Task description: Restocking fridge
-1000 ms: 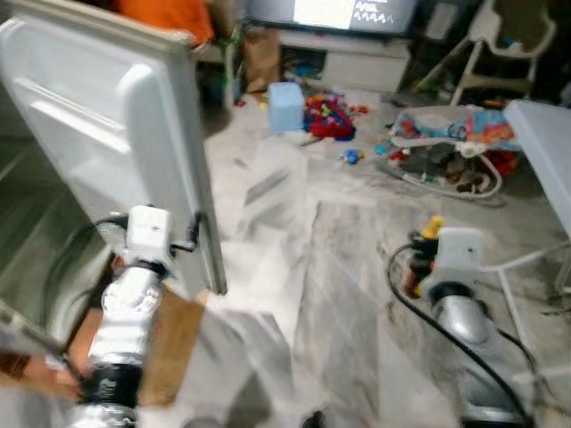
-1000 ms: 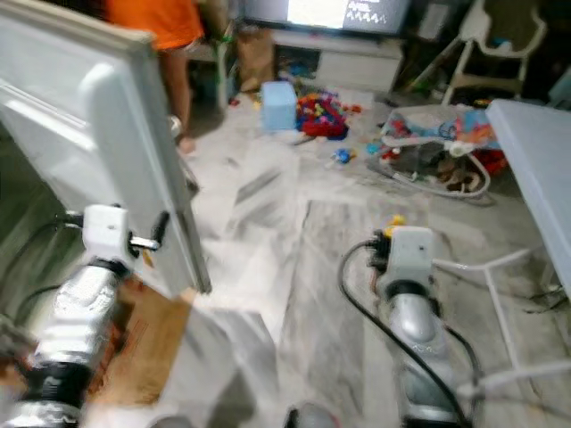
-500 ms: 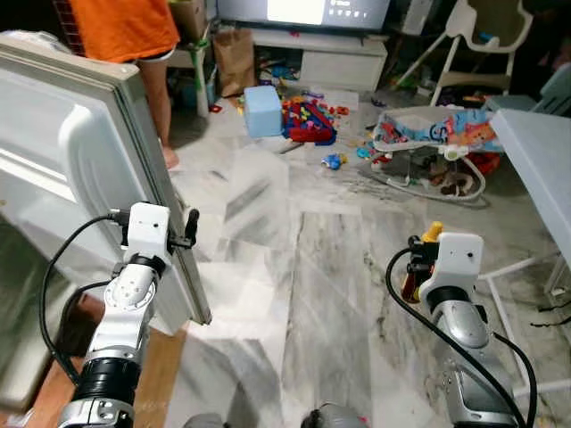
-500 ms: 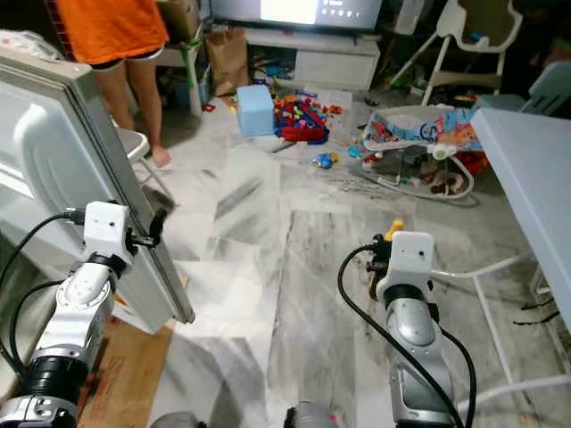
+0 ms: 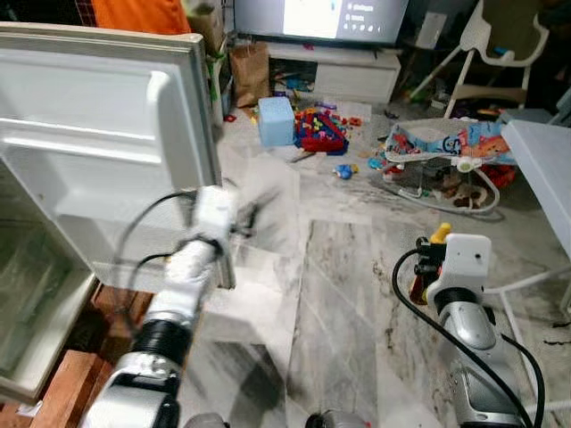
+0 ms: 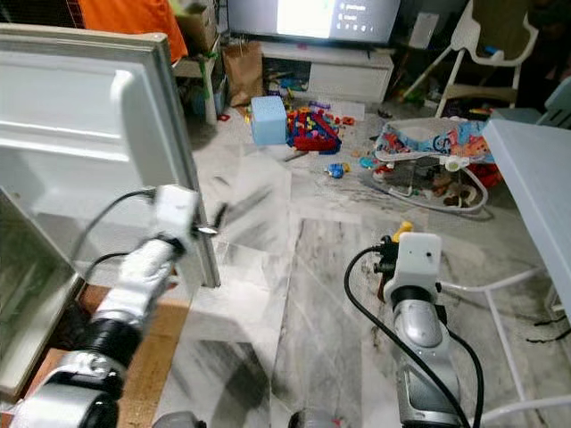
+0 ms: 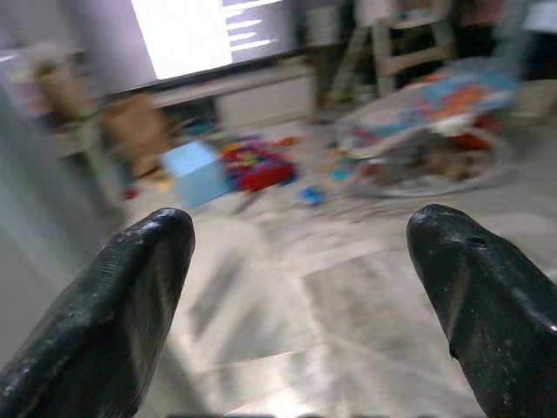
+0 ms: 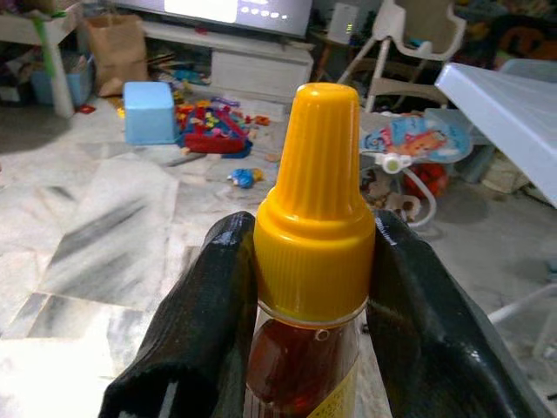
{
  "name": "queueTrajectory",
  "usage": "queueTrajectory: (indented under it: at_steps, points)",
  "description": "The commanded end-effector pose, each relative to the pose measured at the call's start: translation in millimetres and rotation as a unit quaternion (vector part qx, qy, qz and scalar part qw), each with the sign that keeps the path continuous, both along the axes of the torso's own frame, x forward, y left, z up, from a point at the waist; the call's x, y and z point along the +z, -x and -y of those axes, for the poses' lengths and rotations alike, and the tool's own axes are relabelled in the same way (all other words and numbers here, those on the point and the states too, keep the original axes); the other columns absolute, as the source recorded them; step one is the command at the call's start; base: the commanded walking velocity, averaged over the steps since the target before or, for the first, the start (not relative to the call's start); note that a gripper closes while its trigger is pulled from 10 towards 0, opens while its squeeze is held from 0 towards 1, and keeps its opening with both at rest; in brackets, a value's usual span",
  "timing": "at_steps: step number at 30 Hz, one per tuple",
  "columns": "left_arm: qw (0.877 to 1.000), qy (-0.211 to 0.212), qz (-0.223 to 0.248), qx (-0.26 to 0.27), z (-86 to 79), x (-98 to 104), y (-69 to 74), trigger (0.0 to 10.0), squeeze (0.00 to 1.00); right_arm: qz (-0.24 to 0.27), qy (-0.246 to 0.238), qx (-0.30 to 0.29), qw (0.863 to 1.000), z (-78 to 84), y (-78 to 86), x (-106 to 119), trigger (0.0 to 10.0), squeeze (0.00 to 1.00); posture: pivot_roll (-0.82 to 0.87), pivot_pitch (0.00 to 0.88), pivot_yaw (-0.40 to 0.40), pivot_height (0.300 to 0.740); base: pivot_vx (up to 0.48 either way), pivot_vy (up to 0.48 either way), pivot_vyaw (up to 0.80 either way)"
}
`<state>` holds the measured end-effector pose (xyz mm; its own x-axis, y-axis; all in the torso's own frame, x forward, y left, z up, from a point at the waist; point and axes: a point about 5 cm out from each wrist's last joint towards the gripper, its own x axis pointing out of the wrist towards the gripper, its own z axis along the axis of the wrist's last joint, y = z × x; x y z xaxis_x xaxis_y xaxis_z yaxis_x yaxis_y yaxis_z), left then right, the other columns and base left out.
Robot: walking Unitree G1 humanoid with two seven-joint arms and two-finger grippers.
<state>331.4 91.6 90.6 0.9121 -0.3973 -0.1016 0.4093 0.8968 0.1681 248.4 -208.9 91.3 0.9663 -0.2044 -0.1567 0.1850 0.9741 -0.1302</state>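
The white fridge door [image 5: 107,152] stands open on the left, its inner side facing me, with the fridge's inside [image 5: 36,294] below it. My left gripper [image 5: 245,214] is blurred, just past the door's free edge. In the left wrist view its fingers [image 7: 113,305] are spread wide over the floor, open with nothing between them. My right gripper [image 8: 309,248] is low on the right, shut on a sauce bottle [image 8: 312,218] with a yellow cap and red-brown contents. The bottle's cap [image 5: 439,234] pokes up beyond the right wrist.
A white table [image 5: 544,160] runs along the right edge. Toys [image 5: 321,129], a blue box [image 5: 275,120] and a baby bouncer [image 5: 446,156] lie on the far floor before a TV [image 5: 312,16]. A person in orange [image 5: 143,13] stands behind the door. Marble floor [image 5: 339,276] lies open ahead.
The camera has shifted. My left arm has swung right, from the door's edge out over the floor, and the door now faces me more. The right gripper still holds the bottle.
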Motion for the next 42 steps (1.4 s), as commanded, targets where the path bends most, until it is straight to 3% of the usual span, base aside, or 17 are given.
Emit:
queueTrajectory:
  at_steps: [1,4,6,7,9,10,11,15,20,25,28,42]
  points:
    - [1.000,-0.008,0.005,0.013,-10.4,0,-0.8,10.0,0.00,0.017,0.007,-0.009,1.000,4.0,-2.4,7,10.0,0.00,0.04,0.000,-0.037,0.740,0.000,0.000,0.00]
    - [0.999,-0.012,0.004,0.031,-21.9,-5,4.3,10.0,0.00,0.015,0.006,-0.012,1.000,4.6,-1.3,5,10.0,0.00,0.04,0.000,-0.037,0.740,0.000,0.000,0.00]
    - [0.998,-0.023,0.004,0.066,-41.9,-12,12.9,10.0,0.00,0.013,0.004,-0.011,1.000,3.8,-0.6,3,10.0,0.00,0.04,0.000,-0.034,0.740,0.000,0.000,0.00]
    - [0.993,-0.034,0.000,0.109,-64.4,-19,21.8,10.0,0.00,0.011,0.001,-0.007,1.000,1.6,-1.7,2,10.0,0.00,0.04,0.000,-0.032,0.740,0.000,0.000,0.00]
    - [0.992,-0.037,-0.001,0.120,-69.6,-20,24.0,10.0,0.00,0.011,0.000,-0.005,1.000,1.3,-2.1,2,10.0,0.00,0.04,0.000,-0.033,0.740,0.000,0.000,0.00]
    - [0.985,-0.043,-0.016,0.165,-90.0,-28,32.0,10.0,0.00,0.011,-0.002,0.001,1.000,0.3,-5.1,2,10.0,0.00,0.05,0.000,-0.040,0.740,0.000,0.000,0.00]
    - [0.981,-0.042,-0.027,0.186,-98.8,-31,35.4,10.0,0.00,0.012,-0.003,0.003,1.000,0.4,-6.7,2,10.0,0.00,0.06,0.000,-0.044,0.740,0.000,0.000,0.00]
    - [0.971,-0.032,-0.041,0.235,-120.0,-36,40.5,10.0,0.00,0.021,0.000,0.020,1.000,-0.2,-14.5,7,10.0,0.00,0.07,0.000,-0.052,0.740,0.065,0.000,0.00]
    - [0.967,-0.033,-0.033,0.249,-120.5,-31,36.3,10.0,0.00,0.040,0.011,0.045,0.998,-5.9,-22.8,15,10.0,0.00,0.07,0.000,-0.058,0.740,0.356,-0.230,0.64]
    - [0.973,-0.010,-0.028,0.231,-98.2,-24,25.4,10.0,0.00,0.047,0.007,0.057,0.997,-10.6,-25.6,18,10.0,0.00,0.05,0.000,-0.052,0.740,0.220,-0.395,0.79]
    - [0.974,-0.006,-0.027,0.226,-93.3,-24,24.8,10.0,0.00,0.049,0.007,0.064,0.997,-11.5,-25.2,18,10.0,0.00,0.05,0.000,-0.051,0.740,0.000,-0.420,0.79]
    - [0.971,-0.009,-0.032,0.238,-93.7,-26,26.9,10.0,0.00,0.050,-0.008,0.140,0.989,-32.2,-24.9,19,10.0,0.00,0.05,0.000,-0.054,0.740,0.034,-0.353,0.79]
